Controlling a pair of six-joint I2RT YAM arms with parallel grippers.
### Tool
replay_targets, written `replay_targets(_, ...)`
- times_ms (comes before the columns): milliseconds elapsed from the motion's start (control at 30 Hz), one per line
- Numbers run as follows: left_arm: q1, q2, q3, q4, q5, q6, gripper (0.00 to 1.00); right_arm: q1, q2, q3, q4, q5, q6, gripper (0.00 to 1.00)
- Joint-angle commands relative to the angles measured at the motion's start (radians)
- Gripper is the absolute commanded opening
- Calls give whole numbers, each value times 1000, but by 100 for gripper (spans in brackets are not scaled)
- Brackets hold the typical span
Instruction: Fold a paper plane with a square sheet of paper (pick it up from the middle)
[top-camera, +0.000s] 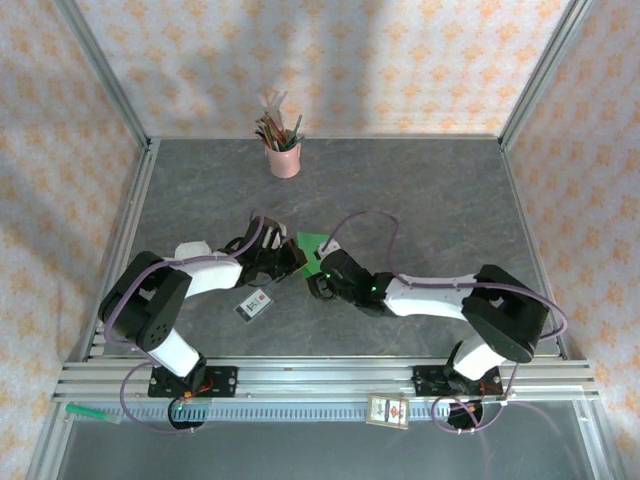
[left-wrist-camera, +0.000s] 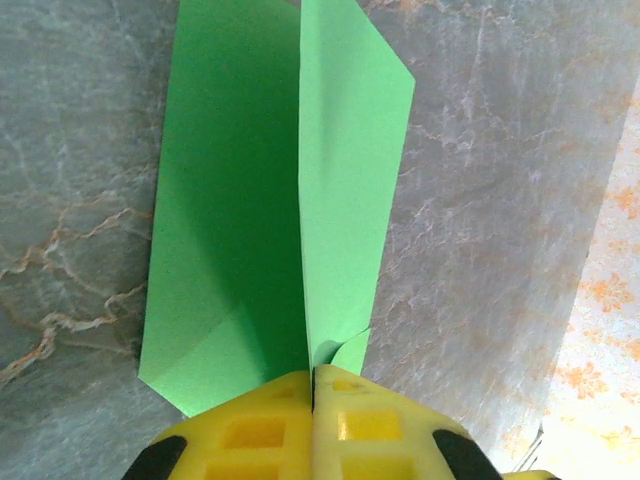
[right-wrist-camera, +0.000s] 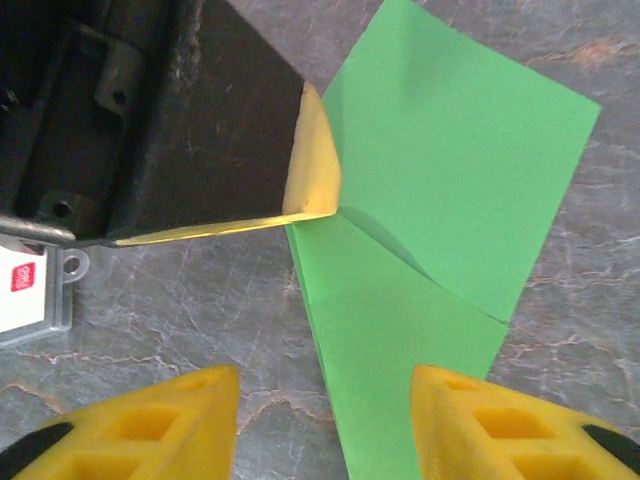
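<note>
The green sheet of paper (top-camera: 313, 242) lies mid-table as a creased, tapering shape with folded flaps. My left gripper (left-wrist-camera: 313, 378) is shut on the paper (left-wrist-camera: 270, 180) at its centre crease, and one flap stands upright from the pinch. In the top view the left gripper (top-camera: 291, 262) meets the paper from the left. My right gripper (right-wrist-camera: 325, 385) is open just above the table, with the narrow end of the paper (right-wrist-camera: 450, 180) running between its fingers, apart from both. The left gripper's yellow fingertip (right-wrist-camera: 316, 170) presses the paper's edge ahead of it. The right gripper (top-camera: 318, 276) sits just right of the left one.
A small white dark-bordered card (top-camera: 254, 305) lies on the table near the left arm, also seen as the card (right-wrist-camera: 25, 290) in the right wrist view. A pink cup (top-camera: 284, 158) of sticks stands at the back. Another card (top-camera: 388, 411) rests on the front rail.
</note>
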Motion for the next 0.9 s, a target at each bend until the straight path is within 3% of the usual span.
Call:
replay_targets(0,9,1,28,-49,13,1,0,22,49,12,54,77,18,47)
replay_targets(533,7,15,62,-94,28,20,0,50,180,66,51,233,22,45)
replay_targets(867,7,25,73,-117,33,37,0,59,186,80,40,263,7,32)
